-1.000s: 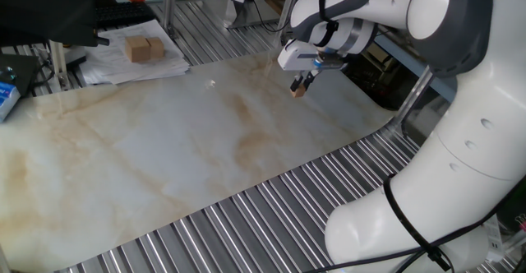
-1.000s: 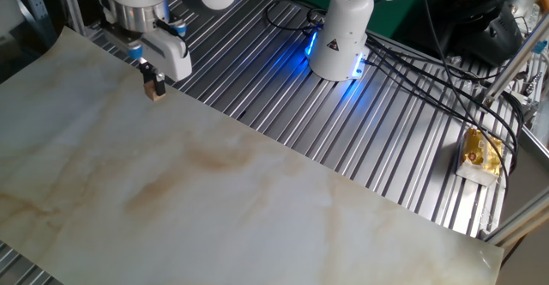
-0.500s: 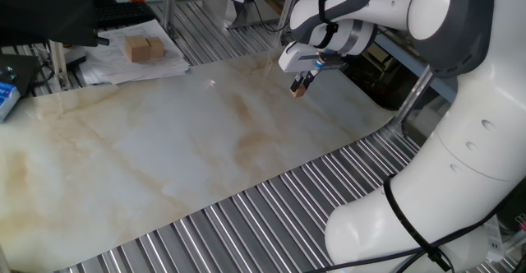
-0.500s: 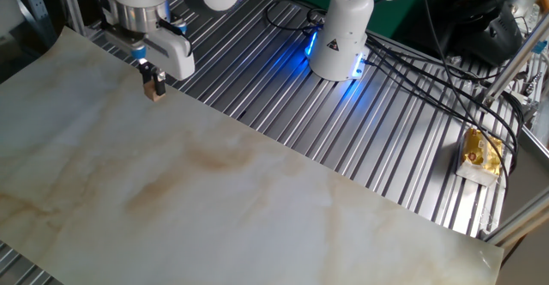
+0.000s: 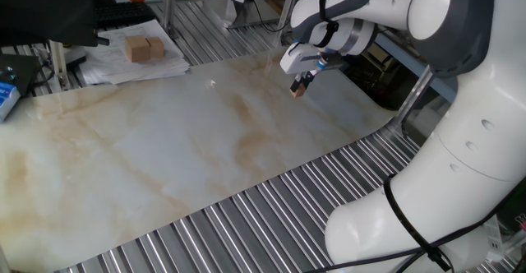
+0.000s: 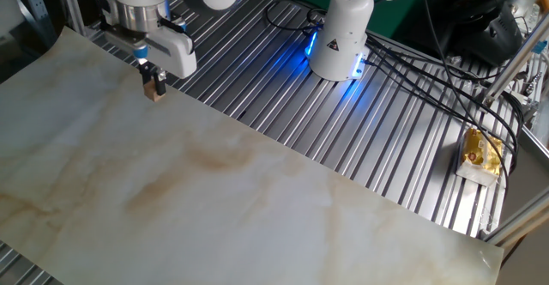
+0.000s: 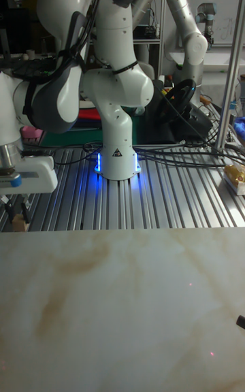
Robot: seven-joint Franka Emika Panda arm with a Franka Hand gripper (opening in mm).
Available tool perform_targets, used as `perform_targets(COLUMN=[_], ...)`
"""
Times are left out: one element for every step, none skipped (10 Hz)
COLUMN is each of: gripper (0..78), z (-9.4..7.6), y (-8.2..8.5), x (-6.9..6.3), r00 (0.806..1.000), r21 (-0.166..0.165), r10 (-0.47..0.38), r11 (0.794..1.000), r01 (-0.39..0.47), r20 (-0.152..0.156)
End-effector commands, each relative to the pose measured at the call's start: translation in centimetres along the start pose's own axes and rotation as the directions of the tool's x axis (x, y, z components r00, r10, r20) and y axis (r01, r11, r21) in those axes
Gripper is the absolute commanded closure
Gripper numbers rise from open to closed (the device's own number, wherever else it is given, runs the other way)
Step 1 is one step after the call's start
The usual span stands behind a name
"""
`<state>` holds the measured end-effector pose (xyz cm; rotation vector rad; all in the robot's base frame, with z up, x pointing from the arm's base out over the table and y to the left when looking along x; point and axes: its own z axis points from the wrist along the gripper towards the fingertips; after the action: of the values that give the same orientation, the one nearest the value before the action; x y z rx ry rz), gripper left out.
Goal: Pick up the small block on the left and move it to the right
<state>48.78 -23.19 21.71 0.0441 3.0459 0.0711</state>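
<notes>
From where I sit, the nearest thing is a marbled cream sheet (image 5: pixel 164 150) with brown streaks, laid over the ribbed metal bench (image 6: pixel 343 139). At its far edge my hand (image 5: pixel 298 85) has its fingers closed on the block (image 5: pixel 297 92), which hangs well above the sheet, not touching it. One fixed view alone shows two big tan blocks (image 5: pixel 145 48) on papers (image 5: pixel 131 63) at the far left. The other fixed view shows the blue-lit arm base (image 6: pixel 339 49) and a yellow object (image 6: pixel 480 152) on the right. The tall view adds a second arm (image 7: pixel 180 18) behind. No writing is legible to me.
</notes>
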Motion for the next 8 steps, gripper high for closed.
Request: perform_targets(gripper=[76.3,76.3,76.3,76.3,76.3,76.3,76.3,76.3], z=[-0.13,-0.13,-0.13,-0.13,-0.13,-0.13,-0.13,-0.13], y=[-0.04,-0.04,-0.04,-0.04,-0.04,-0.04,-0.04,-0.04], x=[-0.08,-0.08,-0.08,-0.08,-0.08,-0.08,-0.08,-0.08], r00=[0.994,0.988,0.983,0.98,0.981,0.992,0.988,0.989], r21=[0.047,0.061,0.062,0.061,0.061,0.073,0.025,0.015], r10=[-0.108,-0.145,-0.172,-0.185,-0.185,-0.127,-0.152,-0.147], r11=[0.993,0.987,0.983,0.98,0.98,0.989,0.988,0.989], r01=[0.109,0.147,0.176,0.189,0.188,0.128,0.153,0.147], r20=[-0.024,-0.047,-0.065,-0.066,-0.063,-0.019,-0.028,-0.024])
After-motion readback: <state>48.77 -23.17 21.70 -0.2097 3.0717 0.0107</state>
